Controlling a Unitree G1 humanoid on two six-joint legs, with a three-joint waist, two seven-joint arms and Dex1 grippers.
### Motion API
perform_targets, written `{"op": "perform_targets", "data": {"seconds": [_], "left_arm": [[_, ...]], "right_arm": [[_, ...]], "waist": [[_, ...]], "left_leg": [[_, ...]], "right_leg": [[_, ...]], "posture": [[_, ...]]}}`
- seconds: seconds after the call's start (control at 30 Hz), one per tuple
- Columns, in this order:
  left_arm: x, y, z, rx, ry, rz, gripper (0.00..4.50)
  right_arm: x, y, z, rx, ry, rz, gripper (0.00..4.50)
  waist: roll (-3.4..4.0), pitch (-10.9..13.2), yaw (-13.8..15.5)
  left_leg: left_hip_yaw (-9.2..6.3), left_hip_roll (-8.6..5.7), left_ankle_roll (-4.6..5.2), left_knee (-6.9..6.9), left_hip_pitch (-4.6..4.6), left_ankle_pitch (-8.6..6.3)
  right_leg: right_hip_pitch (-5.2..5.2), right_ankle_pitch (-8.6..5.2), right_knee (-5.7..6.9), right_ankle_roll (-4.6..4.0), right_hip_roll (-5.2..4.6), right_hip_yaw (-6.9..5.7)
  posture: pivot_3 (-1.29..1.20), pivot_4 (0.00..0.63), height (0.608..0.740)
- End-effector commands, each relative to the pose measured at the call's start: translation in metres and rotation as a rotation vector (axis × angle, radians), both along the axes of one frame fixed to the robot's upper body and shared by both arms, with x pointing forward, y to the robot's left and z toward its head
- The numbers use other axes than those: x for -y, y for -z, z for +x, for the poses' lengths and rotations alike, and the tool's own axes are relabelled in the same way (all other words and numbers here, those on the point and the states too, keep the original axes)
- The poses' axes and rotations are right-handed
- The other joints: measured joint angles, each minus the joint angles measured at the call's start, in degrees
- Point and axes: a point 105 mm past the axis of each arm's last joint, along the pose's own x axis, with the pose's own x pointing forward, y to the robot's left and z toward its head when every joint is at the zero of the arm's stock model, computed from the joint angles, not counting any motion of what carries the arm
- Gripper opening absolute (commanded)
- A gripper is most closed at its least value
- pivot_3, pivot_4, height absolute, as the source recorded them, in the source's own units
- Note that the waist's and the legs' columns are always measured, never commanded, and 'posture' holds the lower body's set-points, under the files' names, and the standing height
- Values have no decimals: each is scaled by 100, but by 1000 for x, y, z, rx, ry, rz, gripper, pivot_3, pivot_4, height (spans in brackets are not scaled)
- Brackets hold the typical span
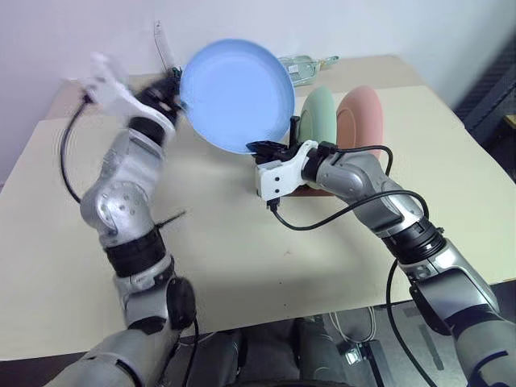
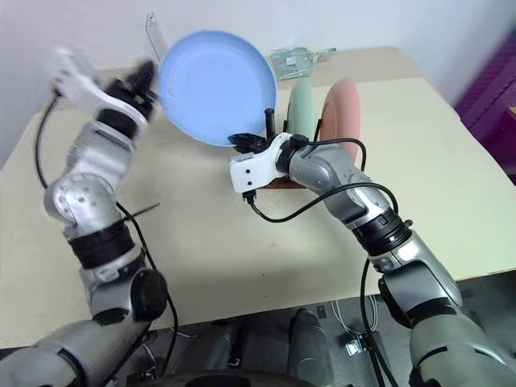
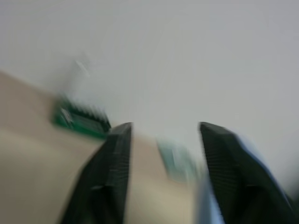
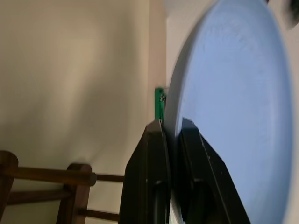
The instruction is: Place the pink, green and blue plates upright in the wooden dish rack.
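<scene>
Already the green plate point(image 1: 317, 109) and pink plate point(image 1: 361, 119) stand upright in the wooden dish rack point(image 4: 70, 184). Only the blue plate point(image 1: 236, 94) remains, raised above the surface point(image 1: 242, 242), its lower rim pinched by the right claw point(image 1: 262, 148); the left claw point(image 3: 163, 163) is spread beside it.

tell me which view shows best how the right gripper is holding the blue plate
The right wrist view: the right gripper has its two fingers closed on the blue plate at its rim, seen up close. The eye views show the whole plate held upright, the grip small at its lower edge. The left wrist view gives only a blurred sliver.
</scene>
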Motion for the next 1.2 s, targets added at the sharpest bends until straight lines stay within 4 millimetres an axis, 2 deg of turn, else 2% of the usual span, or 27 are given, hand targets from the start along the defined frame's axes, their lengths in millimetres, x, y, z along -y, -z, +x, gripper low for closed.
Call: {"op": "perform_targets", "data": {"seconds": [0.03, 0.1, 0.17, 0.23, 0.3, 0.37, 0.53, 0.67, 0.8, 0.93, 1.2], "left_arm": [[-51, 15, -6, -73, -244, 160, 2311], [-40, 42, 4, -182, -190, 416, 2311], [-32, 60, 9, -241, -128, 517, 2311], [14, 96, 6, -252, 99, 742, 2311], [60, 135, -10, -249, 340, 942, 2311], [79, 156, -23, -256, 494, 957, 2311], [109, 167, -39, -212, 648, 920, 2311], [116, 164, -40, -194, 679, 902, 2311], [116, 162, -42, -188, 690, 902, 2311], [115, 161, -42, -191, 684, 902, 2311], [115, 161, -44, -195, 674, 904, 2311]], "right_arm": [[1, -50, -11, 21, -51, 277, 0], [-1, -79, -28, -68, -141, 521, 0], [-1, -91, -38, -131, -197, 627, 0], [1, -111, -55, -409, -313, 933, 0], [5, -120, -65, -702, -409, 1184, 0], [8, -120, -65, -867, -414, 1321, 0], [12, -96, -58, -1069, -278, 1412, 0], [16, -87, -54, -1128, -214, 1437, 0], [19, -72, -44, -1191, -112, 1432, 0], [18, -53, -36, -1332, -38, 1421, 0], [20, -42, -19, -1400, 59, 1439, 0]], "waist": [[3, -1, -10], [3, -1, -13], [5, -1, 20], [-1, -4, 59], [5, -2, 58], [7, -1, 47], [32, -2, 47], [50, -4, 10], [50, -4, 8], [50, -5, 17], [50, -5, 8]], "left_leg": [[0, 1, -5, -3, 4, -3], [-3, 1, -4, -4, 3, -3], [-4, 1, -4, -6, -4, -3], [-28, -5, -3, 15, -22, -3], [-33, -3, 0, 17, -20, -5], [-37, -5, 5, 19, -17, -8], [-22, 12, -8, 9, -14, -1], [-1, 22, -10, -6, -16, 0], [0, 22, -10, -8, -16, 0], [0, 22, -10, -5, -16, 0], [1, 22, -10, -6, -16, 0]], "right_leg": [[-6, 0, 3, -1, 2, 0], [-9, 2, 2, -4, 6, 0], [-18, 5, 6, -8, 6, 0], [-15, 8, 5, -13, 5, -15], [0, 20, 5, -31, 4, -21], [7, 27, 4, -42, 4, -21], [-21, 29, 9, -47, 16, -18], [-52, 29, 19, -46, 23, -4], [-57, 29, 18, -46, 25, -4], [-54, 30, 17, -47, 25, -4], [-56, 30, 17, -47, 25, -3]], "posture": [[0, 150, 740], [0, 150, 740], [0, 150, 740], [0, 150, 740], [0, 150, 740], [0, 150, 740], [0, 150, 740], [0, 150, 740], [0, 150, 740], [0, 150, 740], [0, 150, 740]]}}
